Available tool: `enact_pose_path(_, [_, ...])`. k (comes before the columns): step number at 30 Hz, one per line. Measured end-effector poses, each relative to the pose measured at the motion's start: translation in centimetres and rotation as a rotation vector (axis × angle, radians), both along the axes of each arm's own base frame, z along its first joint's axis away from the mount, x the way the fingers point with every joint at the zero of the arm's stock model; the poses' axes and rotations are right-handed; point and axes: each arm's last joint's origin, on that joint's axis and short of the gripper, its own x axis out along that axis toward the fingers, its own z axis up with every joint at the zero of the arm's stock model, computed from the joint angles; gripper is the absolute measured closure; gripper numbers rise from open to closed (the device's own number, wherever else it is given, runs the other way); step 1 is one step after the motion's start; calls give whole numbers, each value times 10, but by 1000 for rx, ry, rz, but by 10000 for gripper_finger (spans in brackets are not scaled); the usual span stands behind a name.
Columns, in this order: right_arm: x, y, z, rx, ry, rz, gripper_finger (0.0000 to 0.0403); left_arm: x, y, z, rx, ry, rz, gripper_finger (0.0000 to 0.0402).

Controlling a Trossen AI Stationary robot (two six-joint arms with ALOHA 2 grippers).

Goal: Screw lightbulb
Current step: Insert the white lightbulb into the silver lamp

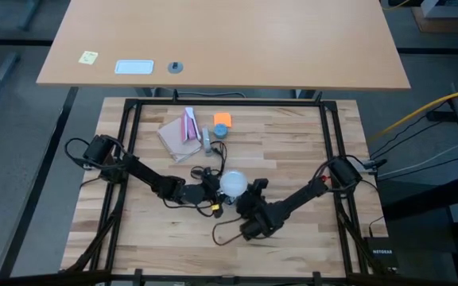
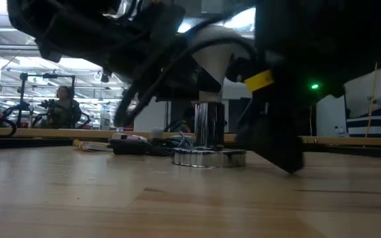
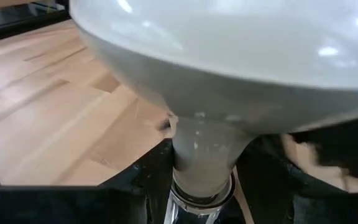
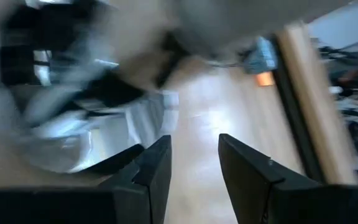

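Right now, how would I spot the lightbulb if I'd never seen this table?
Find the wooden table and look where the two dark arms meet near its middle. The lightbulb stands upright there, a frosted white globe on a silver screw base, unlike the flat orange block and pink packet farther back.

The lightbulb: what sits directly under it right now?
Under the lightbulb its silver screw base runs down into a round silver socket on the table. How far the threads are seated is hidden.
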Motion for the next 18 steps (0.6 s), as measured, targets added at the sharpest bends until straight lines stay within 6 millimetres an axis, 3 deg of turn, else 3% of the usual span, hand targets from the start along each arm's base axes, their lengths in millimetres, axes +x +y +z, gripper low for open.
enact_pose_path(9, [0,-4,0,-9,27,-6,265,0,1,0,-3,3,6,243])
enact_pose_path(18, [-16,19,25,74,27,77,265,3,10,0,-2,-1,38,243])
